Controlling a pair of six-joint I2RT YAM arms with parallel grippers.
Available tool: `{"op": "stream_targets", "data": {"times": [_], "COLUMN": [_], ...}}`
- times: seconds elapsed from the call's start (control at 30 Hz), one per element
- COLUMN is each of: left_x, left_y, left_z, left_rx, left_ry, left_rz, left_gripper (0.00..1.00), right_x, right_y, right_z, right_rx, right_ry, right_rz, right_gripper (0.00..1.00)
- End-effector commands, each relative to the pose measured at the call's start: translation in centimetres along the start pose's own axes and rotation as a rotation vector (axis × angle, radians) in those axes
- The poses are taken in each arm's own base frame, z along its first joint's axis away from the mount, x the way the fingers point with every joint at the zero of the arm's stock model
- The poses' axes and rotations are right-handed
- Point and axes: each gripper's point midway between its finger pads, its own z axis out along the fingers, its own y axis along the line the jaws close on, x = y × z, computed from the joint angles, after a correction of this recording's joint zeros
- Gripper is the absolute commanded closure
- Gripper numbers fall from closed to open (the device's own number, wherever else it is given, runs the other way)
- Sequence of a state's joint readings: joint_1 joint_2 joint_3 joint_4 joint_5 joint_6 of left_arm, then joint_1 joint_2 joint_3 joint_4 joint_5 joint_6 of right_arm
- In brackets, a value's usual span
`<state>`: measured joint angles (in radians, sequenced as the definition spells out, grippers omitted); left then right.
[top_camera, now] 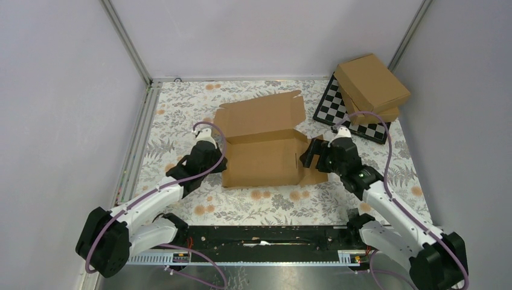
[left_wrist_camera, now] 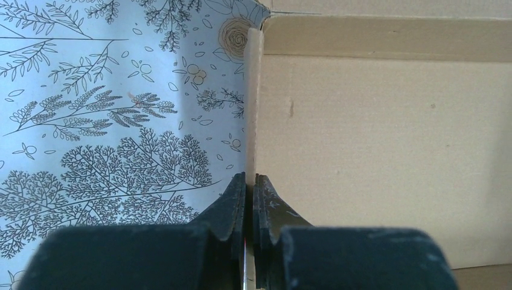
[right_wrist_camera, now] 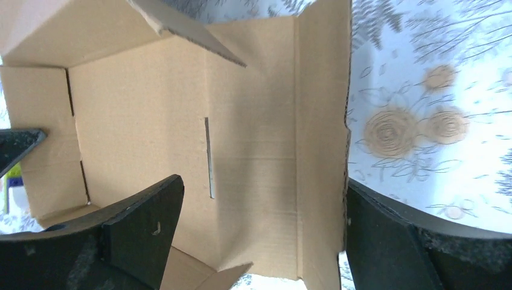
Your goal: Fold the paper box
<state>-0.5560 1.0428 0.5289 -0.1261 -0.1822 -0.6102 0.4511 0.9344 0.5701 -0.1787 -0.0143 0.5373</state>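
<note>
The paper box (top_camera: pixel 262 145), a brown cardboard blank, lies mid-table with its lid panel raised at the back and its side flaps partly up. My left gripper (top_camera: pixel 217 158) is at the box's left side, shut on the thin upright edge of the left side flap (left_wrist_camera: pixel 253 109). The tips of the left gripper (left_wrist_camera: pixel 249 178) pinch that edge, with the box panel (left_wrist_camera: pixel 374 151) to the right of it. My right gripper (top_camera: pixel 311 156) stands open at the box's right end. In the right wrist view, the right gripper (right_wrist_camera: pixel 259 205) straddles a creased flap (right_wrist_camera: pixel 272 151) with a narrow slot (right_wrist_camera: pixel 209 157).
Two ready-made cardboard boxes (top_camera: pixel 371 84) are stacked at the back right, on a black-and-white checkerboard (top_camera: pixel 335 109). A floral cloth (top_camera: pixel 181 115) covers the table. Pale walls and metal rails (top_camera: pixel 136 151) bound it on the left, back and right.
</note>
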Motion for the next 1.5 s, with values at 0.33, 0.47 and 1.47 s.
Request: {"op": "stream_targets", "data": {"times": [0.33,0.47,1.47], "left_x": [-2.1,-2.1,-1.6], "left_y": [0.4,0.5,-0.1], "left_z": [-0.1,-0.4,1.7], "left_rx": [0.027,0.049,-0.089], "left_ry": [-0.056,-0.061,0.006], "left_rz": [-0.075,-0.083,0.037], "left_gripper": [1.0,1.0,1.0], "right_x": [-4.3,-3.9,-3.0], "right_y": [-1.9,0.1,2.6], "right_z": [-1.8,-1.2,2.2], "right_rx": [-0.001,-0.154,-0.028], "right_ry": [-0.09,-0.043,0.035], "right_rz": [0.097,0.116,-0.13], "right_gripper": [0.0,0.01,0.76]}}
